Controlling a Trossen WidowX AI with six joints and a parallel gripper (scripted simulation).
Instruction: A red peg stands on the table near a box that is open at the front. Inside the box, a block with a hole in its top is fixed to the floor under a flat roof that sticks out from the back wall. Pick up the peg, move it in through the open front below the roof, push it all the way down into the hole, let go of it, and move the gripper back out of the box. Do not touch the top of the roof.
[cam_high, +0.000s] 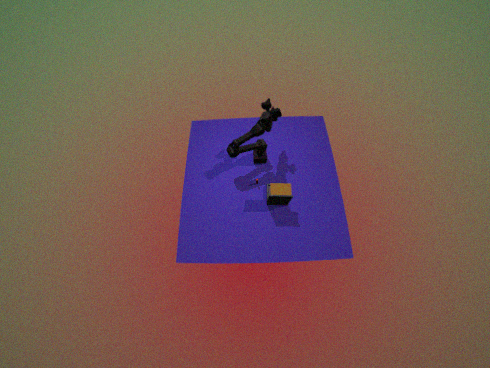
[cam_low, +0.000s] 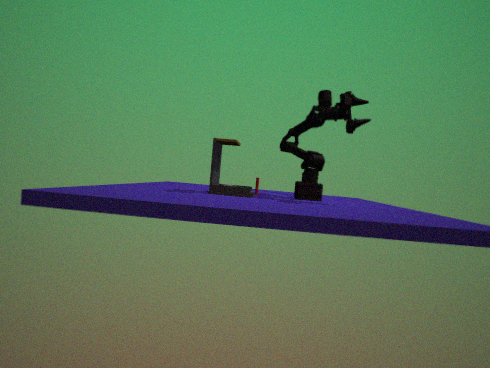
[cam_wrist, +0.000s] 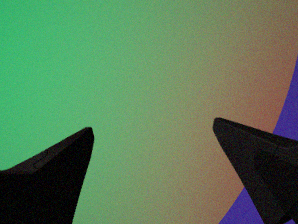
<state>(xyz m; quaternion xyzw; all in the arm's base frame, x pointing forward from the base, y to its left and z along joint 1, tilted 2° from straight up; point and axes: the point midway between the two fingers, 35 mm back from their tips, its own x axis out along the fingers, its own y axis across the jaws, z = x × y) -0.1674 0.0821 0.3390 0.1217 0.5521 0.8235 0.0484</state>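
The red peg (cam_high: 257, 181) (cam_low: 257, 186) stands upright on the table, off the box's front on the robot's side. The box shows as a C shape in the exterior view, with a grey back wall (cam_low: 216, 165) and a flat yellow-brown roof (cam_high: 280, 189) (cam_low: 227, 142) over a low dark base (cam_low: 232, 190). The block and its hole cannot be made out. My gripper (cam_low: 369, 111) (cam_wrist: 155, 128) is wide open and empty. It is raised high, beyond the robot's base, and points away from the peg and the box.
The robot's base (cam_high: 260, 159) (cam_low: 308, 191) stands on the blue table (cam_high: 225, 240) (cam_low: 125, 197), behind the peg as seen from the box. Dark shadows of the arm and box lie on the table. A table edge shows at the right of the wrist view.
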